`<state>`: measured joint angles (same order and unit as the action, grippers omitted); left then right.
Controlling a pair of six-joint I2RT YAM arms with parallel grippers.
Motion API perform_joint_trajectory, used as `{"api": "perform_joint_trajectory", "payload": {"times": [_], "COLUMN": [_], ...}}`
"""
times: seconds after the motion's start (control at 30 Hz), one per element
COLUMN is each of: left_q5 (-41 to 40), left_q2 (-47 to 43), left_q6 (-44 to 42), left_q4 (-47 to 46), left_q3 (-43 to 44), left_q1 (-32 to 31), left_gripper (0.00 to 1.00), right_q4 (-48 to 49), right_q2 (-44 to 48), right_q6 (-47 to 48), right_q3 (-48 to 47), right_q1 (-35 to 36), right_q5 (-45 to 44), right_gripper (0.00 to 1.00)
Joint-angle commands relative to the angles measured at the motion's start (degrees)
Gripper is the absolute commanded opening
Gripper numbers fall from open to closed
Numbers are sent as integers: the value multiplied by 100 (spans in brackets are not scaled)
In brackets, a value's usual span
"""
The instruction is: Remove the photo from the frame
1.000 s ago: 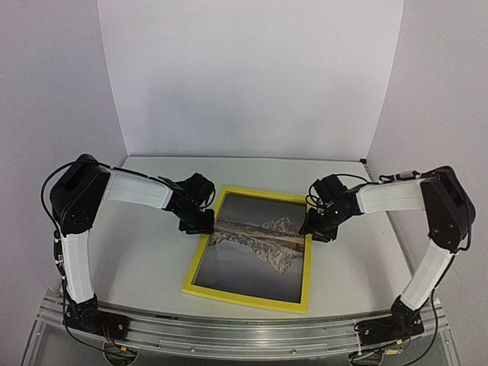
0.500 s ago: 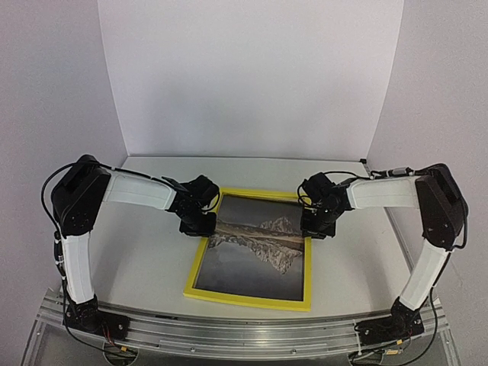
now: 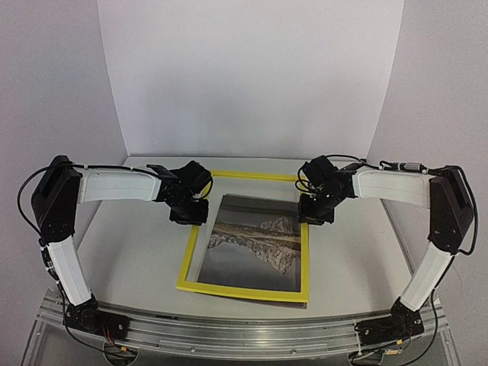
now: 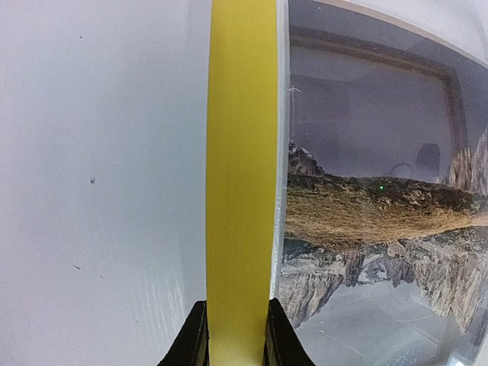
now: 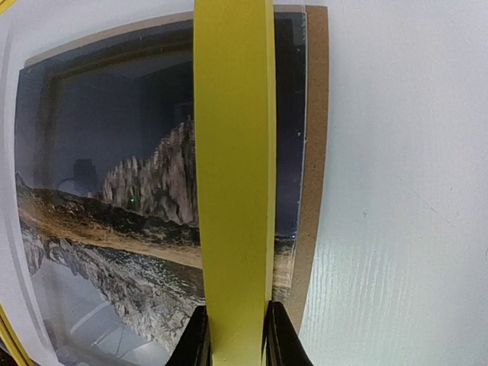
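Yellow frame [image 3: 245, 290] tilts up at its far edge, left end effector [image 3: 192, 216] and right end effector [image 3: 313, 216] clamping its side rails; the photo [image 3: 255, 244] lies flat on the desk [image 3: 130, 244] beneath.

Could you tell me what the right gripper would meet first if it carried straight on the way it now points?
The right gripper is shut on the frame rail, so that comes first; past it, probably the photo near its edge on the cardboard backing, though depth is unclear.
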<state>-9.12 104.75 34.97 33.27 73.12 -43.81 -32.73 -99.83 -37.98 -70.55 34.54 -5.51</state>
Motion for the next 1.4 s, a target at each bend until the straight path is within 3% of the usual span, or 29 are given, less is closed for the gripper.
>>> {"api": "perform_joint_trajectory", "payload": {"times": [0.0, 0.13, 0.23, 0.33, 0.5, 0.63, 0.77, 0.87, 1.27, 1.37], "left_q5": [-564, -747, -821, -926, -1244, -1396, -1142, -734, -297, -362], "left_q2": [-288, -486, -683, -927, -1103, -944, -631, -595, 172, 354], "left_q6": [110, -15, -253, -817, -1393, -1712, -2282, -3007, -4717, -4775], "left_q4": [292, 229, -12, -505, -907, -1135, -1475, -2177, -3074, -2953], "left_q3": [193, -41, -384, -838, -1257, -1364, -1381, -1638, -1398, -1220], "left_q1": [7, 183, 613, 1033, 1779, 2565, 3318, 3560, 4249, 4293], "left_gripper": [0, 0, 0, 0, 0, 0, 0, 0, 0, 15], "right_q4": [297, 452, 606, 891, 1282, 1317, 1341, 1348, 1357, 1349], "right_q2": [92, -305, -769, -1320, -2603, -3593, -4050, -3929, -2007, -1450], "right_q6": [3, -120, -279, -448, -746, -898, -980, -867, -364, -366], "right_q3": [-525, -878, -1235, -1663, -2957, -4001, -4482, -4345, -2590, -1963], "right_q1": [155, 430, 598, 786, 1178, 1409, 1471, 1476, 1323, 1187], "right_q5": [1024, 1117, 1185, 1277, 1653, 1910, 2175, 1943, 1008, 749], "right_gripper": [0, 1, 10, 11, 14, 24, 44, 61, 80, 85]}}
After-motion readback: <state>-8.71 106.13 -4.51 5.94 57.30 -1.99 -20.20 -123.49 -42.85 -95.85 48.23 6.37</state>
